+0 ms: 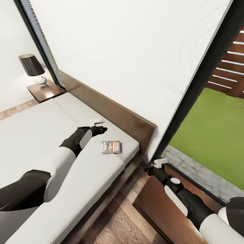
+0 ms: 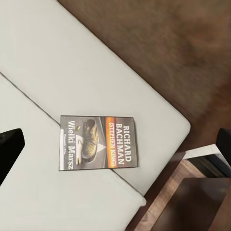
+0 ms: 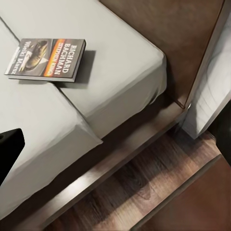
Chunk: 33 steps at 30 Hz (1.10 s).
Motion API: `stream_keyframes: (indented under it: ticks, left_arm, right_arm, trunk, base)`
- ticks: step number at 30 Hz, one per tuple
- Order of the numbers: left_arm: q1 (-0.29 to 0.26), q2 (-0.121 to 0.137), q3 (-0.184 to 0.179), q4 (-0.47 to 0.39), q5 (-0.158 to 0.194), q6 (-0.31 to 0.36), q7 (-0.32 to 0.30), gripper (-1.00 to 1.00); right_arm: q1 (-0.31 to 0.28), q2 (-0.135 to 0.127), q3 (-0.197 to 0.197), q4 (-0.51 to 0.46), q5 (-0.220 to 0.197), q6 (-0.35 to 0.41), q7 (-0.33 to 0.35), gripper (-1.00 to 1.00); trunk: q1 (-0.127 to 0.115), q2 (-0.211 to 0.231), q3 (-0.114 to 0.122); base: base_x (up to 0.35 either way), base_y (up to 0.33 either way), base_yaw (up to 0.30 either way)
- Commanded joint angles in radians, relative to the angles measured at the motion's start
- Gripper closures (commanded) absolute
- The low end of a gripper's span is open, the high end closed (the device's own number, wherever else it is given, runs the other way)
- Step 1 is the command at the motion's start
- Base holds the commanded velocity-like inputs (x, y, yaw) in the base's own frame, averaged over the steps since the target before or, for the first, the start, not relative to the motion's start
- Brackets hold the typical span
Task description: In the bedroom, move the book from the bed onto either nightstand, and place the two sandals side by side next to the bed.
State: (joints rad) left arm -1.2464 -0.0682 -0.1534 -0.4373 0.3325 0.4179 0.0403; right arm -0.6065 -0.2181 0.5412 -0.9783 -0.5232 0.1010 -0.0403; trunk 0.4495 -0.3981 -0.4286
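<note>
The book lay flat on the pale grey mattress near the corner of the bed by the headboard, cover up, with its orange band and the white name "Richard Bachman" legible in the left wrist view. It sat just across a seam in the mattress and not far from the edge nearest the nightstand.

The left gripper hung over the mattress just beside the book, toward the headboard side, not touching it. Its jaws were wide open; the left wrist view showed a dark finger at each side border. The right gripper hovered low above the near nightstand's glossy top, holding nothing that I could see, its spread equally wide.

To my eye the step in hand was picking up the book with the left arm. A thin paperback lying flat gives little to pinch, so I would have centred the fingers over a short edge, come down straight, and perhaps nudged the book toward the mattress edge so one finger could slip beneath. The near nightstand looked the shorter trip.

A second nightstand with a black-shaded lamp stood at the far side.
</note>
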Motion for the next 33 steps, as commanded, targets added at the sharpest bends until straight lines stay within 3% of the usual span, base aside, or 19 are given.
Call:
stream_keyframes:
  ticks: [1,33]
  left_arm:
    - [-0.001,0.001,-0.006,-0.001,0.008,0.004,0.004,-1.0]
    - [-0.001,0.001,-0.005,-0.001,0.008,0.004,0.003,-1.0]
  right_arm:
    - [-0.001,-0.001,0.003,-0.002,-0.008,0.003,-0.004,-1.0]
    - [-0.001,-0.001,0.002,-0.002,-0.008,0.003,-0.004,-1.0]
  trunk:
    - [0.0,-0.002,-0.003]
    - [0.0,-0.002,-0.054]
  base:
    - [0.0,0.0,0.0]
    - [0.0,0.0,0.0]
